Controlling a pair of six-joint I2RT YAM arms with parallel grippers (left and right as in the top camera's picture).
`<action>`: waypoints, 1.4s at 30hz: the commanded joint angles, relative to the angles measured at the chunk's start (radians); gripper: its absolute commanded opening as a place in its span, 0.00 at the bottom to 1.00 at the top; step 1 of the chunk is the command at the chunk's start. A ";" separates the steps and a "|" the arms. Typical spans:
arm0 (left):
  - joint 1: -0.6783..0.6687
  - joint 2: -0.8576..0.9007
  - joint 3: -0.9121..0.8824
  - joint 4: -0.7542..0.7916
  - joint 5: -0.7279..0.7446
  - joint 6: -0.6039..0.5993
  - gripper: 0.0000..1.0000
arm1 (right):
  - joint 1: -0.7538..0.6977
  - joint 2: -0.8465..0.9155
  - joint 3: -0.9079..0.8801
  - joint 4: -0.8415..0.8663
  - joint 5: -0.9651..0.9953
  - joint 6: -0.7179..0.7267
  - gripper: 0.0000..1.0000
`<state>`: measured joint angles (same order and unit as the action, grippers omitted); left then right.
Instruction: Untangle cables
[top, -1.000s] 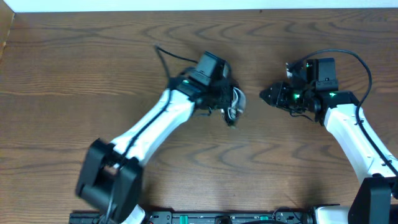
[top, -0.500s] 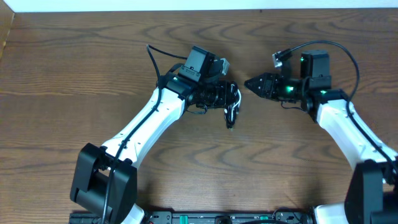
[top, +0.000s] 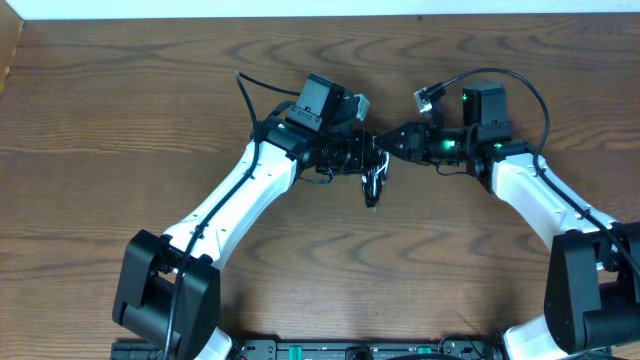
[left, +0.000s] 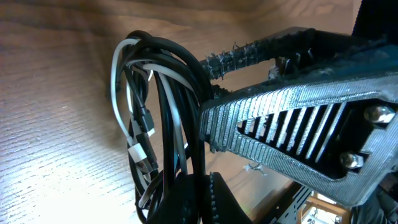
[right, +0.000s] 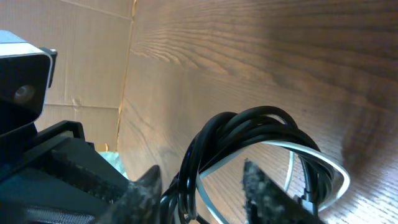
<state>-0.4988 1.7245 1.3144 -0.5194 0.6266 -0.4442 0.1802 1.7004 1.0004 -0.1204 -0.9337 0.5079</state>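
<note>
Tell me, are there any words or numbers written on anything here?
No text can be read in any view.
Cables: no print shows.
Left hand and right hand: plain, no labels.
Cardboard: blank.
Strip at the table's near edge: any print there is too small to read.

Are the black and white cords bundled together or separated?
Bundled together. The cables loop through one another in a single coil, pinched in the left hand; the right hand, open, straddles it.
</note>
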 joint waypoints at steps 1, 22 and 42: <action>0.005 0.002 0.005 0.001 0.021 0.013 0.07 | 0.023 0.007 0.013 -0.037 0.047 0.019 0.33; 0.005 0.002 0.005 0.003 0.015 0.014 0.07 | 0.044 0.007 0.013 -0.223 0.241 0.078 0.19; 0.152 -0.021 0.006 -0.023 0.005 0.093 0.07 | -0.015 0.006 -0.031 -0.461 0.509 -0.052 0.01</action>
<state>-0.3973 1.7260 1.3140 -0.5278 0.6292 -0.4099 0.2001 1.7004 0.9745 -0.5625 -0.4988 0.5236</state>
